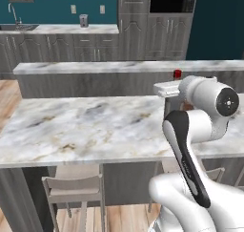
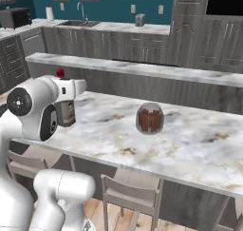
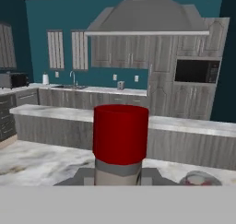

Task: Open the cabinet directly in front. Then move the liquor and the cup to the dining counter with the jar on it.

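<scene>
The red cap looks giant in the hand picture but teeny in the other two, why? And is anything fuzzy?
In the hand view the liquor's red cap sits right under the camera, so it looms large with soft edges; in the left base view it is a small spot beyond the arm; in the right base view the jar looks sharp under flat, even light.

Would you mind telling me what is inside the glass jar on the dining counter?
The jar on the dining counter holds reddish-brown, upright stick-like pieces, seen through its clear wall. What they are exactly I cannot tell, and the hand view catches just its top edge.
</scene>
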Motion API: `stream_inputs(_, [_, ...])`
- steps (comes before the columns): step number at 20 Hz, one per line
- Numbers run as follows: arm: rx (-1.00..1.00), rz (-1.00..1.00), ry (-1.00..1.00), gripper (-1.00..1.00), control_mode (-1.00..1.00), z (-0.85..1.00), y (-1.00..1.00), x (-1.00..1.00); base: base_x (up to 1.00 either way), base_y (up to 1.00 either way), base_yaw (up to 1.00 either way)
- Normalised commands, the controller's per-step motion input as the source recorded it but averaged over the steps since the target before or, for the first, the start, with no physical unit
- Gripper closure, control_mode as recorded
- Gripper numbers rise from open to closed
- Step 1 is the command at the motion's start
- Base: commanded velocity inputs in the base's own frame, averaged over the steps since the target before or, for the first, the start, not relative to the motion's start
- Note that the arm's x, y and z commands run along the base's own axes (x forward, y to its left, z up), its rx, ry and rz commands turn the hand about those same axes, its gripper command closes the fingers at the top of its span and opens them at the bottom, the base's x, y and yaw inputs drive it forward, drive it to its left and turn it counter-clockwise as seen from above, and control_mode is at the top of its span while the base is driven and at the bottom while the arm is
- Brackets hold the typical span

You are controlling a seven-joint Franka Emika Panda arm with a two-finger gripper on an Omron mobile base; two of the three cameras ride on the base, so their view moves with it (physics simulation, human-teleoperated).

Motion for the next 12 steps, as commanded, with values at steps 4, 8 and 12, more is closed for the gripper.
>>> stream_inputs(4, [-0.04, 0.0, 0.1, 1.0, -1.0, -0.35, 0.0, 0.04, 0.0, 0.0, 0.0])
stream_inputs(8, [-0.07, 0.0, 0.0, 1.0, -1.0, -0.28, -0.01, 0.38, 0.0, 0.0, 0.0])
stream_inputs(12, [-0.02, 0.0, 0.0, 1.0, -1.0, -0.35, -0.05, 0.67, 0.0, 0.0, 0.0])
